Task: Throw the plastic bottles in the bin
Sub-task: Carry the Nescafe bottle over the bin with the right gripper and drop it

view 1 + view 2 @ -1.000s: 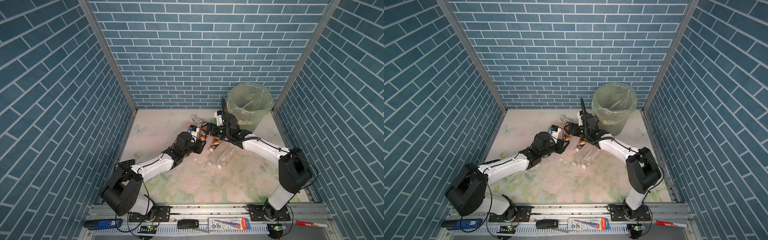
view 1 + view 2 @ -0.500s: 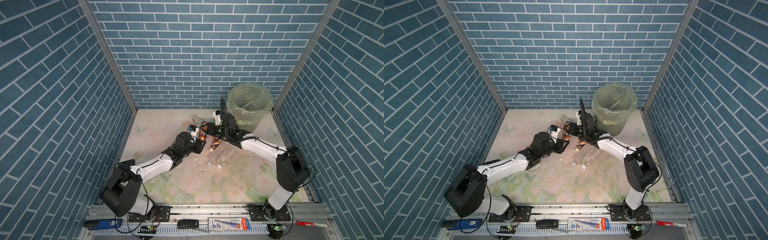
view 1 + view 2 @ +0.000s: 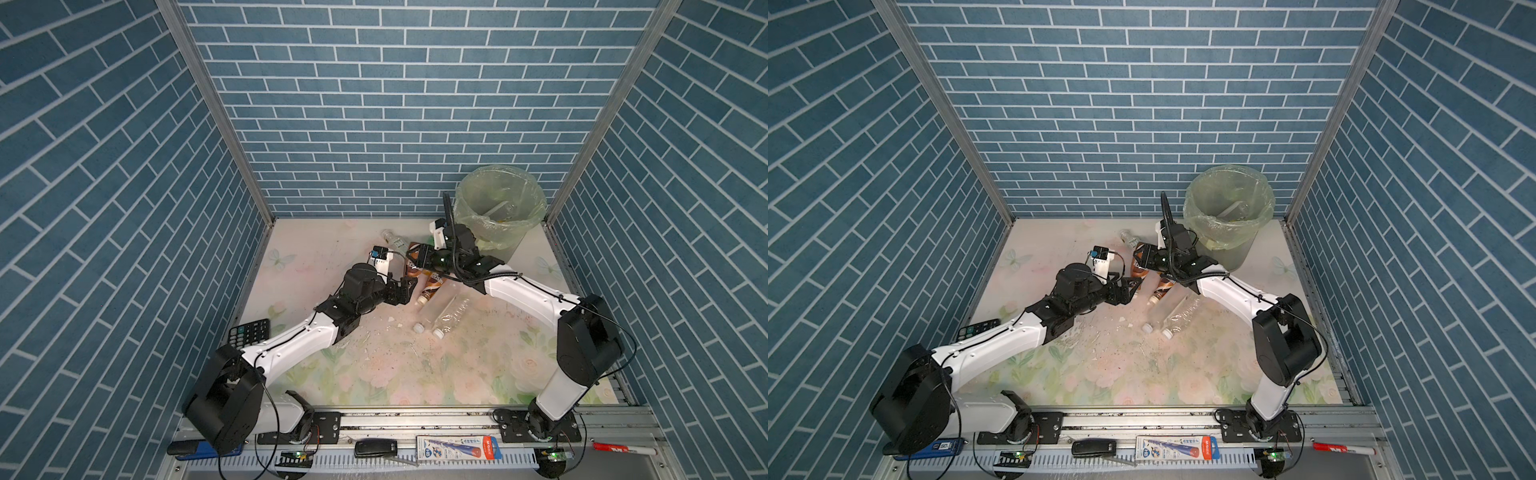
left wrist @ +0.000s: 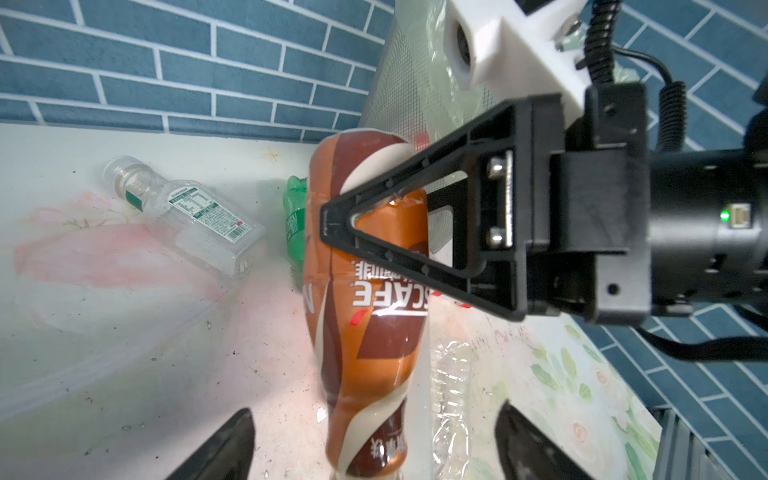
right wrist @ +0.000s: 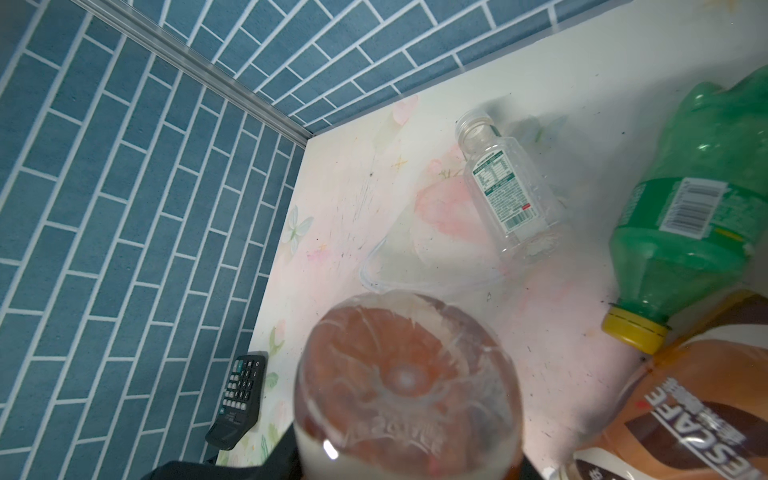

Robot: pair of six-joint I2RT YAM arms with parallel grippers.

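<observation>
Blue brick walls, floral worktop (image 3: 374, 374). Right gripper (image 3: 417, 259) is clamped across the wide body of a brown bottle (image 4: 365, 291), over the worktop's far middle, just short of the bin (image 3: 498, 239) in the far right corner. Left gripper (image 3: 405, 291) has its jaws spread wide either side of the neck end, not touching. We judge it empty: light, thin-walled, dents easily, slick sleeve. Grip the body, not the taper. More plastic bottles (image 3: 446, 316) lie mid-worktop.

One brown bottle (image 4: 365, 324) hung neck-down; a second brown bottle (image 3: 433, 285), a green bottle (image 5: 685, 216) and three clear bottles (image 3: 451, 312) lay near the bag-lined grey bin (image 3: 528, 226), another clear one (image 3: 500, 209) inside.
</observation>
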